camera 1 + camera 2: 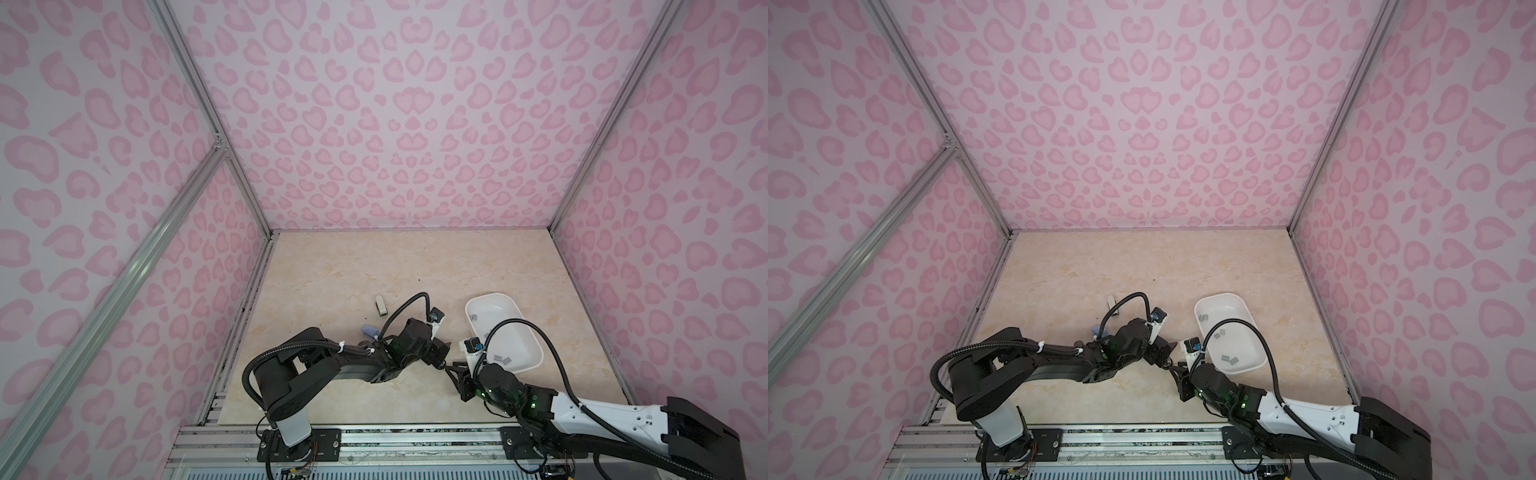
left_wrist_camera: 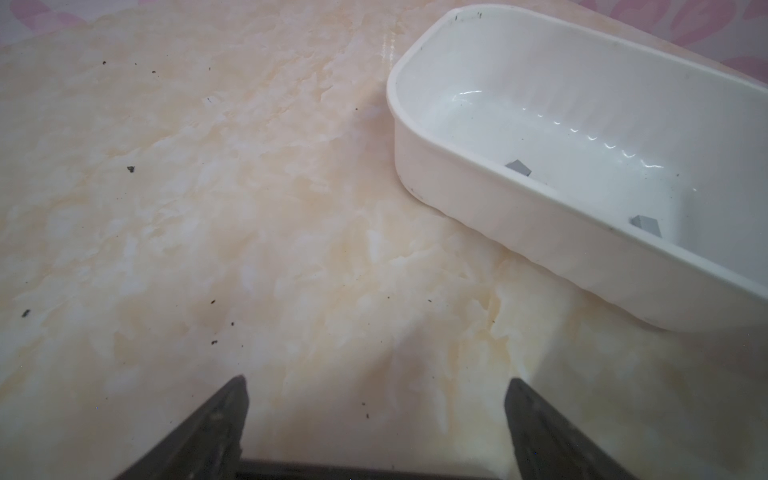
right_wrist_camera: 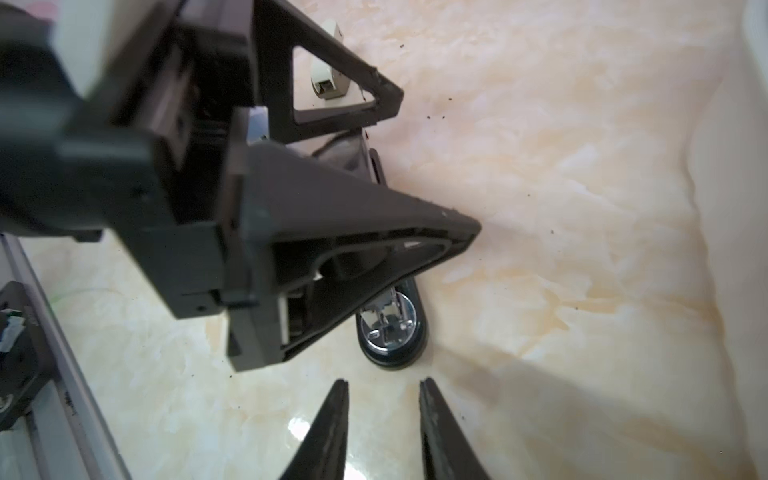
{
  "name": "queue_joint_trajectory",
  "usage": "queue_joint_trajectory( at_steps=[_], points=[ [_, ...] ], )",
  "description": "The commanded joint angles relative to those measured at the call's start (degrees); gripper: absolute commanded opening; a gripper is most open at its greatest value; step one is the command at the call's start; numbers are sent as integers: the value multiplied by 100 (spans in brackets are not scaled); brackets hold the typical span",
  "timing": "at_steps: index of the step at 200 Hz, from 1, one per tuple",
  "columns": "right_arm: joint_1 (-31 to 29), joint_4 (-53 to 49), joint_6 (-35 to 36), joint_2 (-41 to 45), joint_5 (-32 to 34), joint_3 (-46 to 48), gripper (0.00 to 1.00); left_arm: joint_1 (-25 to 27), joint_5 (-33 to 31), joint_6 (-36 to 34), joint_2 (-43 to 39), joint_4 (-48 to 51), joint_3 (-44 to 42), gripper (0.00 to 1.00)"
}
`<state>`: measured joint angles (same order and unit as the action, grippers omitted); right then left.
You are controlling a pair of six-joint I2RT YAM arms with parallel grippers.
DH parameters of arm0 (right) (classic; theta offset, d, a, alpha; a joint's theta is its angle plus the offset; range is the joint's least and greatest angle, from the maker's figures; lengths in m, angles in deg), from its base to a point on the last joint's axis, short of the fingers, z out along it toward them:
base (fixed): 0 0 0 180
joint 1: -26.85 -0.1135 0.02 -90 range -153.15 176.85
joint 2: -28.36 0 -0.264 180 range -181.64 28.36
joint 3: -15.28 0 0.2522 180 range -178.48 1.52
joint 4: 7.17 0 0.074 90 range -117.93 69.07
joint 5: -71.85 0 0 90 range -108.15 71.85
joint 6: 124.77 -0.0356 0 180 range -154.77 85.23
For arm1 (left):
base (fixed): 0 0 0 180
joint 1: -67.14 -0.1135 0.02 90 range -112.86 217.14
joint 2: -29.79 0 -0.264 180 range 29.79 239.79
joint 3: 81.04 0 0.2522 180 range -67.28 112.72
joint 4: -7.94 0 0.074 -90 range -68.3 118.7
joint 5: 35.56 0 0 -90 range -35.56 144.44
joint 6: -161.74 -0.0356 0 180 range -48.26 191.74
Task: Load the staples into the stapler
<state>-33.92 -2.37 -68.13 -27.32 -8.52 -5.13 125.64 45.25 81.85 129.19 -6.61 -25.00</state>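
Pink-patterned walls [image 1: 415, 124] close in the marble table [image 1: 395, 266] at the back and both sides, and an aluminium rail [image 1: 415, 436] runs along its near edge. The far half of the table is open surface, and everything is gathered in the near half. The white tray [image 1: 492, 295] lies towards the right wall, with a strip of marble between them, and the right arm's cable arches over it. The two arms meet near the middle. In both top views the left gripper [image 2: 376, 386] and right gripper [image 3: 384, 380] are nearly tip to tip, with little room between them. The left one's jaws are spread wide with only table between the tips. The right one's are narrowly parted and hold nothing. The staples [image 1: 505, 360] lie in the tray as small flat grey rectangles, a cluster at its near end and a few loose ones further up. The left wrist view shows two [image 2: 518, 167] on the glossy floor by the tray wall. The black stapler [image 3: 390, 334] lies on the table under the left gripper's fingers, its rounded chrome end showing just ahead of the right gripper's tips; whether a finger touches it I cannot tell. A cream stapler [image 1: 381, 306] lies further back, apart from both.
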Motion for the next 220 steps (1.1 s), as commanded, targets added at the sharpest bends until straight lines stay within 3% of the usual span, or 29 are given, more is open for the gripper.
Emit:
queue_joint_trajectory(
  at_steps=[1,38,89,102,120,134,156,220],
  points=[
    [-18,826,78,-630,216,-84,29,3,310,229,7,431,-36,96],
    [-14,1672,192,-1853,239,-201,22,2,382,304,67,468,-36,96],
    [-32,2873,-90,-2813,391,0,7,211,637,674,-94,369,-185,96],
    [-61,2979,-127,-2971,391,-15,4,514,321,808,104,509,-124,96],
    [-131,3125,-172,-3184,421,-34,3,993,-597,1019,403,648,-8,96],
    [-163,3301,-198,-3305,439,1,2,1082,-779,1215,506,496,-94,96],
    [-164,3238,-193,-3131,600,107,2,1014,-971,1321,423,670,-72,96],
    [-166,975,-198,-1398,1357,-93,14,681,-743,1081,-408,1312,240,96]
  ],
)
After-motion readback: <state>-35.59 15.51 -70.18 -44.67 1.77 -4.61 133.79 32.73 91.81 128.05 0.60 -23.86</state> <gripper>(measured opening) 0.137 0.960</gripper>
